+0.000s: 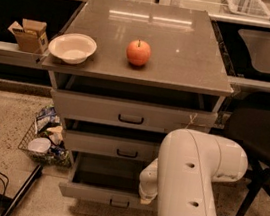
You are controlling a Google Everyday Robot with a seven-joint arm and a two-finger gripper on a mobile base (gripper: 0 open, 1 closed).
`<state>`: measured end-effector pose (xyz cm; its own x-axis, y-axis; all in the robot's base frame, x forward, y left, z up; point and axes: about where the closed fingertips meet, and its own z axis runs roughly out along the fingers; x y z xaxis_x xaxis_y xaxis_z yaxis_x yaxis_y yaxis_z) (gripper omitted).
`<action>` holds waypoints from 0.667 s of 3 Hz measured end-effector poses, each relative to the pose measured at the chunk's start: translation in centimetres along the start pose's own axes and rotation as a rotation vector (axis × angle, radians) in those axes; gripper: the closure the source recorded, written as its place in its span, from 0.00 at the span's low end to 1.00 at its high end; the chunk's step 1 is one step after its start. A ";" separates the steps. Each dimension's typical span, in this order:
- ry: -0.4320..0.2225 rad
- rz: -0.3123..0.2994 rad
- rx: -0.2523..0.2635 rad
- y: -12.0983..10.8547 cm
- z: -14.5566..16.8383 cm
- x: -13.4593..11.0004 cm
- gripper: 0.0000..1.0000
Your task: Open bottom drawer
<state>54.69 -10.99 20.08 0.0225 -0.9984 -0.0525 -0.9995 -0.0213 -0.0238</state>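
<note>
The bottom drawer (93, 193) is the lowest of three grey drawers under the table. It stands pulled out, with its dark inside showing and its small black bar handle (119, 203) on the front. My gripper (145, 197) is low at the right end of that drawer's front, mostly hidden behind my white arm (192, 184). The middle drawer (111, 146) and the top drawer (124, 112) sit further in.
On the grey tabletop (184, 51) are a red apple (138, 52) and a white bowl (72, 47). A cardboard box (29, 34) sits on a ledge at the left. A wire basket of clutter (44, 137) stands left of the drawers. A black office chair (263, 144) is at the right.
</note>
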 end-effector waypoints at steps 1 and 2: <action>0.000 0.000 0.000 0.0 0.0 0.0 0.55; 0.000 0.000 0.000 0.0 0.0 0.0 0.31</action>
<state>54.68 -10.99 20.07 0.0225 -0.9984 -0.0525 -0.9995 -0.0213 -0.0238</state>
